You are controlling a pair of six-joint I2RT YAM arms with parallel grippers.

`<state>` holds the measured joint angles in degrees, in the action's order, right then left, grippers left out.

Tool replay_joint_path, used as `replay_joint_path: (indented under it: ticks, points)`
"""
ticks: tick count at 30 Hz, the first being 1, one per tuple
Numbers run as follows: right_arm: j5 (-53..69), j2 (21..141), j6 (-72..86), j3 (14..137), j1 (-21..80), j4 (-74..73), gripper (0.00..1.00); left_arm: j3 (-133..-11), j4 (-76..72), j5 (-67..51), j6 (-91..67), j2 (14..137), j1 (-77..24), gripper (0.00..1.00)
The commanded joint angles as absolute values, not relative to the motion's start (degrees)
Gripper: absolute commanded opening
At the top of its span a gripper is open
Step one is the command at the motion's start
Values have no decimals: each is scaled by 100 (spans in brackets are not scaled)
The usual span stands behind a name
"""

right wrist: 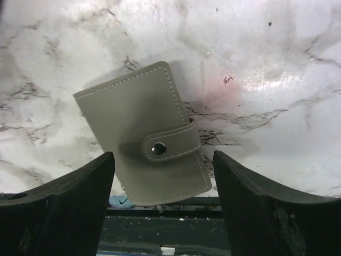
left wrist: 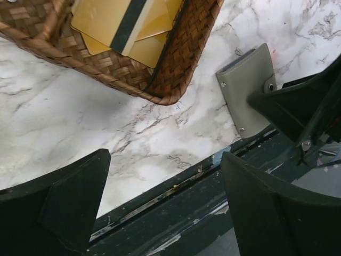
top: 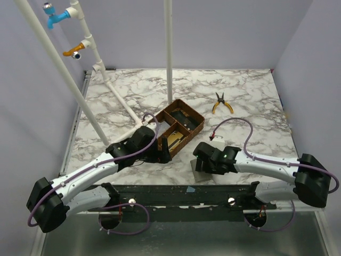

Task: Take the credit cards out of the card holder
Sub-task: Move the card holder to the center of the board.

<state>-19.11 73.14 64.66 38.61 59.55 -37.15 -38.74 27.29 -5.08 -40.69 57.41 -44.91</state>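
Grey stitched leatherette card holder (right wrist: pixel 141 133), a small flat rectangle, lies folded on the white marble-patterned worktop (top: pixel 133 85) at its near edge. Strap across the flap, snap button fastened. From the left wrist we see one end of it under a dark finger of the right arm.

Right pincer (right wrist: pixel 162 157) hangs directly over the holder, jaws spread wide, one on either side of it in that view. It grips nothing. We cannot tell whether a finger touches the leatherette.

Left pincer (left wrist: pixel 165 157) is also spread wide and empty, over the worktop's near edge, just beside the brown woven three-compartment tray (left wrist: pixel 181 58).

Gold-yellow flat cards (left wrist: pixel 106 21) lie stacked in the tray's nearest compartment, and the top one has a dark stripe.

Yellow-handled pliers (top: pixel 221 102) lie farther back, well apart from both arms.
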Motion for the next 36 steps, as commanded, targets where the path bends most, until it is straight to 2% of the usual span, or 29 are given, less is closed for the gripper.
replay_joint_path:
  ticks: [1, 5, 9, 10, 17, 24, 36]
  points:
    - [-2476, 6969, 6450, 4261, 6006, -4432, 77, -3798, 2148, -634, -4585, 5892, -4766, 83]
    - [-2714, 6992, 6350, 4414, 6189, -4599, 73, -3699, 1961, -625, -4785, 6071, -4918, 72]
    - [-3043, 7423, 6305, 4591, 6430, -4711, 61, -3553, 1812, -617, -4997, 6139, -4963, 64]
    - [-3193, 7541, 6303, 4652, 6500, -4801, 60, -3528, 1804, -600, -5045, 6143, -4966, 63]
    - [-3634, 8212, 6277, 4914, 6687, -4921, 57, -3340, 1787, -541, -5200, 6047, -4974, 60]
    - [-3847, 8492, 6299, 5185, 6791, -5054, 44, -3323, 1830, -527, -5221, 6082, -4974, 57]
    - [-3562, 8438, 6322, 4837, 6830, -4664, 42, -3318, 1846, -536, -5218, 6098, -4977, 55]
